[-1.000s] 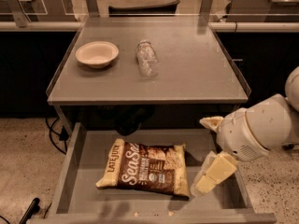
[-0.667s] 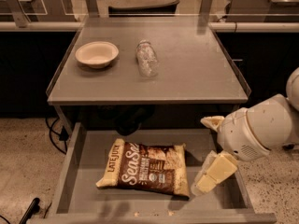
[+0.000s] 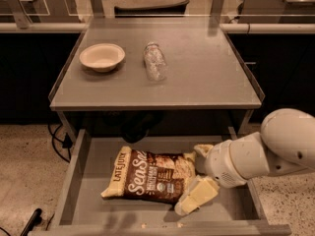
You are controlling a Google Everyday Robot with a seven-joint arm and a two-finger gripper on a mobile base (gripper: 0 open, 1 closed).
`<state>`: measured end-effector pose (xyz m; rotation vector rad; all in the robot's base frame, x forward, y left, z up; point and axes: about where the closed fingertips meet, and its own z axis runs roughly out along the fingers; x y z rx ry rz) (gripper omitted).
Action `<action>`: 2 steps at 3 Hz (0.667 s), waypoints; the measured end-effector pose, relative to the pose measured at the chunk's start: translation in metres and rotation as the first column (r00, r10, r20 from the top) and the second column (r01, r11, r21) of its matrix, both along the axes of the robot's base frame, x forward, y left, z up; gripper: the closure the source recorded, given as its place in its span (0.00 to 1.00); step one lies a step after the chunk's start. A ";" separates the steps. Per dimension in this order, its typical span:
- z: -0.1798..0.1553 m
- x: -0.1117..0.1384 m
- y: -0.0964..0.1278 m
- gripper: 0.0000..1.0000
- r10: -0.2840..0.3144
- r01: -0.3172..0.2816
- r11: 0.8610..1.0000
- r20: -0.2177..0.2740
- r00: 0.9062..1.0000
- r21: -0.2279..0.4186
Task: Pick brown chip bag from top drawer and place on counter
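The brown chip bag (image 3: 147,177) lies flat in the open top drawer (image 3: 93,171), left of centre, with its "Sea Salt" lettering facing up. My gripper (image 3: 193,174) is down in the drawer at the bag's right end. It is open, with one cream finger (image 3: 201,150) behind the bag's right edge and the other finger (image 3: 198,194) in front of it, so the jaws straddle that end. The white arm reaches in from the right. The counter (image 3: 206,77) is above the drawer.
A cream bowl (image 3: 102,56) stands at the counter's left. A clear plastic bottle (image 3: 154,61) lies on its side near the counter's middle. A dark cable (image 3: 59,144) hangs on the floor at the left of the drawer.
My gripper has moved left across the drawer, from beside the bag to around its right end. The bag, bowl and bottle have not moved.
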<state>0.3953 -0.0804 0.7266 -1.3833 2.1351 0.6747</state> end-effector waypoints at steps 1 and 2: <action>-0.028 0.016 0.014 0.00 -0.050 0.049 0.998 0.018 0.999 0.033; -0.036 0.044 0.027 0.00 -0.059 0.058 0.998 0.065 0.996 0.028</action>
